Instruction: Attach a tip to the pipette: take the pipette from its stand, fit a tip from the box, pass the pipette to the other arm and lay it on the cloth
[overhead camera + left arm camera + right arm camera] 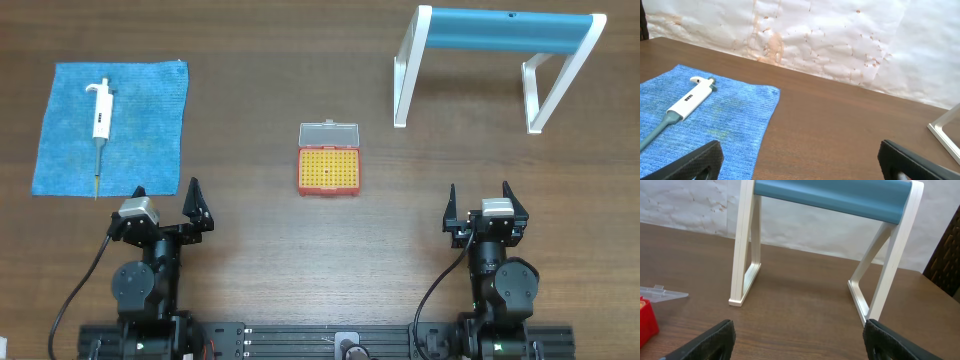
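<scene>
Left claw [166, 190] and right claw [479, 190] gape wide, empty, low in frame; pipette [101, 112], seemingly tipped, lies on cloth [150, 120] upper left; task judged complete, nothing left

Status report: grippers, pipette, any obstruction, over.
Left gripper open, empty; right gripper open, empty. Pipette lying on the blue cloth, tip fitted. Tip box open mid-table, stand far right; nothing in the way.

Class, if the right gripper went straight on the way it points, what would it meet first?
Probably the stand: the right gripper faces the gap between its legs, under the blue bar; depth unclear.
</scene>
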